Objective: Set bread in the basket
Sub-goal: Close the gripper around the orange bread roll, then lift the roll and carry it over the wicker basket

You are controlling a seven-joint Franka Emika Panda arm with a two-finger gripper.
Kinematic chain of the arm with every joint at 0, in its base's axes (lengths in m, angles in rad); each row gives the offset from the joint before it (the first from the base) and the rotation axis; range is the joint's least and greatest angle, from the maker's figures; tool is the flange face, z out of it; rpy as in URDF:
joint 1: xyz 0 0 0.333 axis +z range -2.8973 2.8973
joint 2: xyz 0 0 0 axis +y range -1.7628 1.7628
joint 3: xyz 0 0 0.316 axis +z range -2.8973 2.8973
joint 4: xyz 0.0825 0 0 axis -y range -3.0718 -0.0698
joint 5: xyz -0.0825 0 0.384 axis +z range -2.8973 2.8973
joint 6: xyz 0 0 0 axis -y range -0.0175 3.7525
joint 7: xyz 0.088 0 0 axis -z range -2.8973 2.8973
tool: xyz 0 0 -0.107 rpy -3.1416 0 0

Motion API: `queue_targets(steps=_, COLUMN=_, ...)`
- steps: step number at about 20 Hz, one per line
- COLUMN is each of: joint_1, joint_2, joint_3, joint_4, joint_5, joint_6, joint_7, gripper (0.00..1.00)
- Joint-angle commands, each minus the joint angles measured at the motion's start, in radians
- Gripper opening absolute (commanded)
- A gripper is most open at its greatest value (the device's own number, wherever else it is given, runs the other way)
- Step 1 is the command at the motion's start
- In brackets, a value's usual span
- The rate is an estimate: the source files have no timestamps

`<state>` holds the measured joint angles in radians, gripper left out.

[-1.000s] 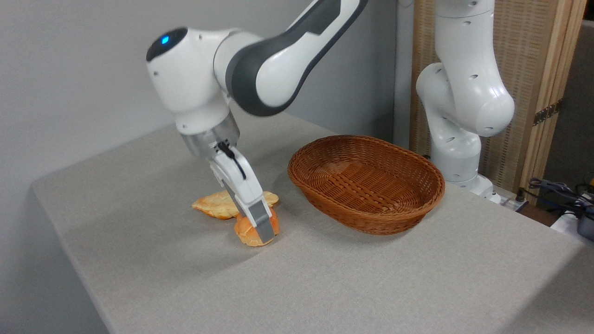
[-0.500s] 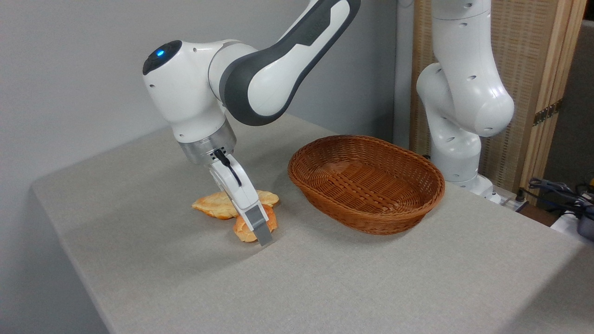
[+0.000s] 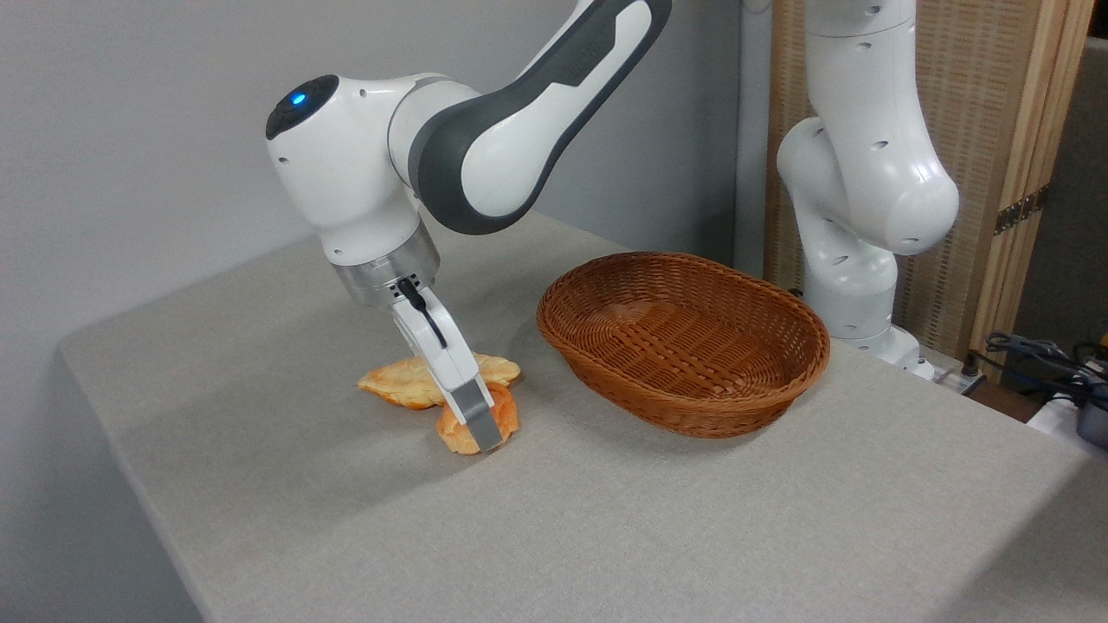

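The gripper (image 3: 486,433) comes down at a slant over the bread (image 3: 459,430), a small orange-brown roll with a lumpy, cracked crust, lying on the table (image 3: 606,536) a little in from its left edge. One grey, flat-faced finger (image 3: 478,418) crosses the front of the roll and reaches almost to the cloth; the other finger is hidden behind it, so I cannot tell whether the roll is clamped or merely straddled. Touching the roll on its far side lies a paler braided loaf (image 3: 407,382), long and leaf-shaped. The basket (image 3: 684,342), an oval of reddish-brown woven wicker with low sloping sides (its ribbed floor bare), sits just to the right of the bread, near the table's back edge. The table is covered in a fine-grained beige fabric. The arm (image 3: 485,138) is glossy white plastic with dark grey joints.
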<state>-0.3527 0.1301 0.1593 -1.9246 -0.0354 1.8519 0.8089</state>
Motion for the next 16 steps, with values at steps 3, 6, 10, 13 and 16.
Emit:
queue_targets(steps=3, joint_1=-0.005, joint_2=-0.004, joint_3=0.005, joint_4=0.003, joint_5=-0.011, joint_6=-0.029, joint_7=0.018, gripper=0.22)
queue_targets(steps=6, joint_1=0.001, joint_2=-0.044, joint_3=0.016, joint_4=0.009, joint_5=-0.011, joint_6=-0.031, joint_7=0.018, gripper=0.24)
queue_targets(steps=10, joint_1=0.008, joint_2=-0.119, joint_3=0.016, joint_4=0.027, joint_5=-0.009, joint_6=-0.043, joint_7=0.015, gripper=0.26)
queue_targets(steps=13, joint_1=0.005, joint_2=-0.167, joint_3=0.01, joint_4=0.052, joint_5=-0.012, joint_6=-0.126, joint_7=0.016, gripper=0.27)
queue_targets(steps=16, joint_1=-0.005, joint_2=-0.23, joint_3=0.006, joint_4=0.047, joint_5=-0.052, joint_6=-0.25, joint_7=0.012, gripper=0.28)
